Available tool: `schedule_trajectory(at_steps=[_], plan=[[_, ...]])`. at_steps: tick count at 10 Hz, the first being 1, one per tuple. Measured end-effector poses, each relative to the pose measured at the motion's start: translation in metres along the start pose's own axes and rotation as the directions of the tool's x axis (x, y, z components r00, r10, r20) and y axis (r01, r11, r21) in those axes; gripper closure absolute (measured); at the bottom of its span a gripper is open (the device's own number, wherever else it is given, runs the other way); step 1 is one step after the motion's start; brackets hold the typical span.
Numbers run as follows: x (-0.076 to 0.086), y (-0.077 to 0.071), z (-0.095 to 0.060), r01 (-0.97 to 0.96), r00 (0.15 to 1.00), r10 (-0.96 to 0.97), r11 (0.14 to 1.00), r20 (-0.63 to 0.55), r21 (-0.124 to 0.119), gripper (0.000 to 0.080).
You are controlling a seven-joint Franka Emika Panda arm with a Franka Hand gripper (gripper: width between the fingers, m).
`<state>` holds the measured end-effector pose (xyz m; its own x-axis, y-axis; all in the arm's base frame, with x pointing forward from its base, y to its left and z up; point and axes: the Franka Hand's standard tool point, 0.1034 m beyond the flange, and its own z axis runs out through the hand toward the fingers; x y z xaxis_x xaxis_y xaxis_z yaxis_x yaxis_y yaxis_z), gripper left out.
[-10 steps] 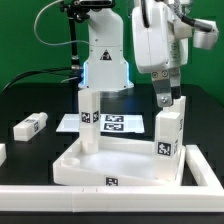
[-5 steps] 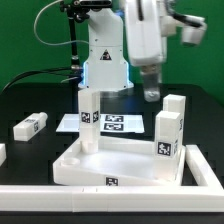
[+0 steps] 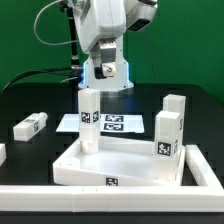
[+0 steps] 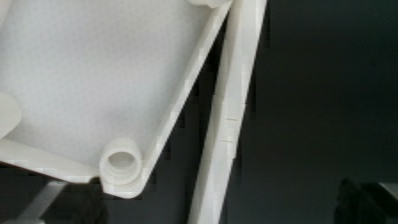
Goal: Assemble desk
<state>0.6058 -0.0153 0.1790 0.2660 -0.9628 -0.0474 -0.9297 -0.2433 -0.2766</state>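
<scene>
- The pincer [image 3: 104, 70], jaws spread wide and grasping nothing, is hanging high above the black table [image 3: 30, 100], behind the parts.
- The desk tabletop [image 3: 120, 165] is lying below and in front of the pincer, three legs standing upright in its corners: one [image 3: 88, 120] nearly beneath, two [image 3: 168, 128] toward the exterior view's right.
- A loose leg [image 3: 30, 126] is lying well apart, toward the exterior view's left.
- The marker board [image 3: 118, 123] is resting behind the tabletop.

Tabletop [image 3: 120, 165] holds three upright legs [image 3: 88, 120] (tagged); fourth leg [image 3: 30, 126] lies apart.
</scene>
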Motion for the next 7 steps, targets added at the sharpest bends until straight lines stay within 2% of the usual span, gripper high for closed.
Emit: schedule_trajectory(at_steps=[4, 5, 7], plan=[[0.002, 0.002, 0.001, 0.247, 0.969, -0.247, 0.969, -0.001, -0.004, 0.0151], [0.013, 0.013, 0.002, 0.377, 0.926, -0.377, 0.926, -0.008, -0.003, 0.0151], [0.052, 0.06, 0.003, 0.584, 0.812, -0.584, 0.811, 0.008, -0.024, 0.0151]])
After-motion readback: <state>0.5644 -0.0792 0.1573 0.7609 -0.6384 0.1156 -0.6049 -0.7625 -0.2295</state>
